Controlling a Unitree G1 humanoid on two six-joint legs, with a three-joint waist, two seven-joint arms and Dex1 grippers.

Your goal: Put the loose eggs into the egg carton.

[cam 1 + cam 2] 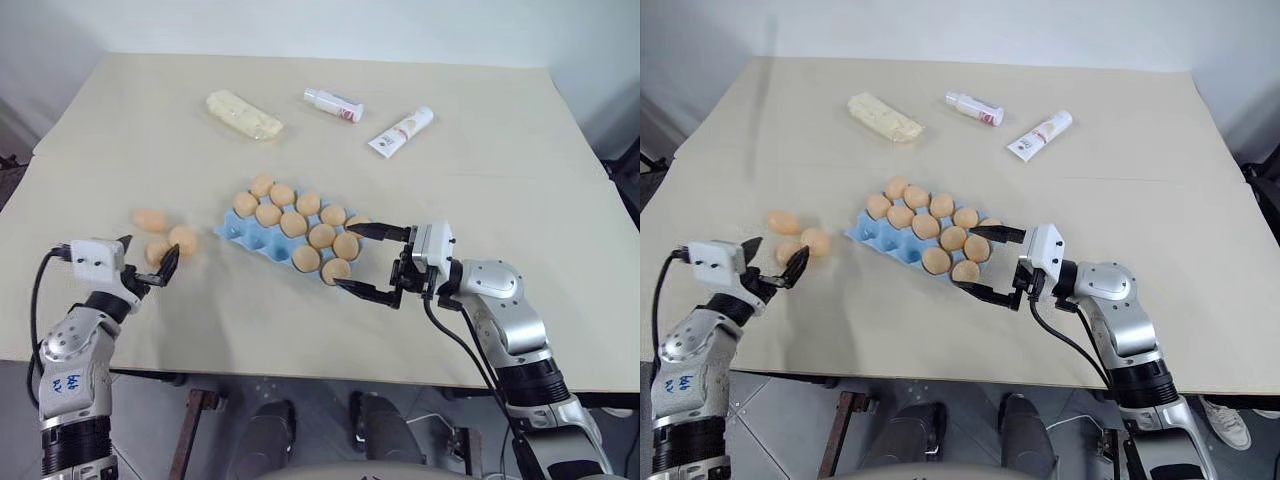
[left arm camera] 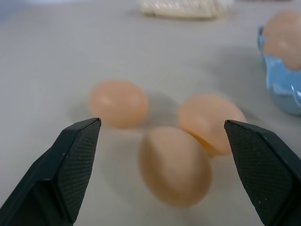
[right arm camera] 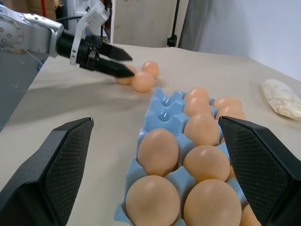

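Note:
The light blue egg carton (image 1: 245,235) lies mid-table with several tan eggs in its cups; the three left cups of its front row are bare. Three loose eggs (image 1: 150,220) (image 1: 183,238) (image 1: 157,250) sit together on the table left of it. My left gripper (image 1: 150,255) is open and level at the nearest loose egg (image 2: 175,165), which lies just ahead between the fingers (image 2: 75,160), untouched. At the carton's right end my right gripper (image 1: 348,256) is open, one finger on each side of the carton, pointing along it.
At the back of the table lie a pale yellow wrapped block (image 1: 243,114), a small white bottle with a red label (image 1: 333,104) and a white tube (image 1: 401,132). The table's front edge runs just below both grippers.

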